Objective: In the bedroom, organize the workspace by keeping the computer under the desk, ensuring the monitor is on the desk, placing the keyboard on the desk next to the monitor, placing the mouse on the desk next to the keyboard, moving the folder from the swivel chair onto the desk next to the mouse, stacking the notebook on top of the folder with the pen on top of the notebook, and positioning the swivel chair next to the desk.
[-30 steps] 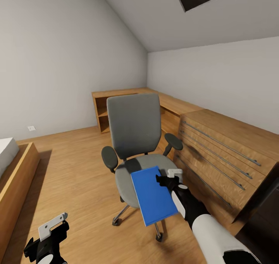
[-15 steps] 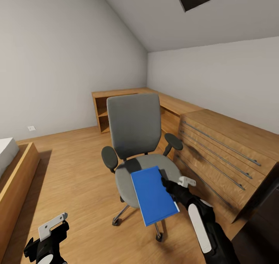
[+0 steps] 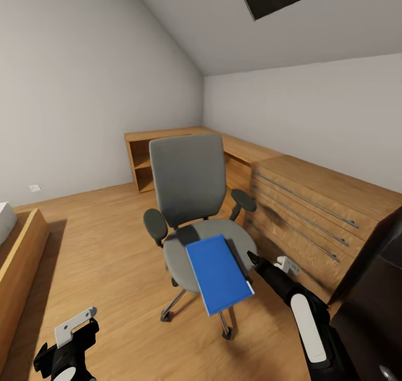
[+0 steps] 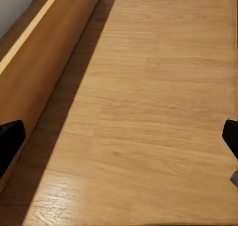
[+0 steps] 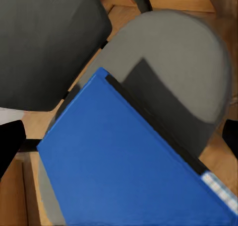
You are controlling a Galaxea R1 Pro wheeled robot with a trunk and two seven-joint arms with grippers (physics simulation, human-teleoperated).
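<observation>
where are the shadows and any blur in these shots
Head view: sharp, with a dark shadow patch on the swivel chair seat behind the folder. Left wrist view: soft, with a shadow band across the floor. Right wrist view: slightly blurred, with an angular shadow beside the folder.

Bedroom: we see light grey walls (image 3: 72, 90), a sloped ceiling (image 3: 223, 29) and a honey wood plank floor (image 3: 106, 247).

Chair (image 3: 190, 188): grey upholstered seat and tall backrest, black armrests at either side, chrome star base on black casters. It stands upright on the floor, backrest toward the corner of the room, just beside a wooden chest.

Folder (image 3: 216, 273): flat, bright blue, rectangular, with a dark strip along one long edge and pale page edges at one corner, as we see in the right wrist view (image 5: 129, 171). It lies skewed on the seat, its near end overhanging the seat's front edge.
</observation>
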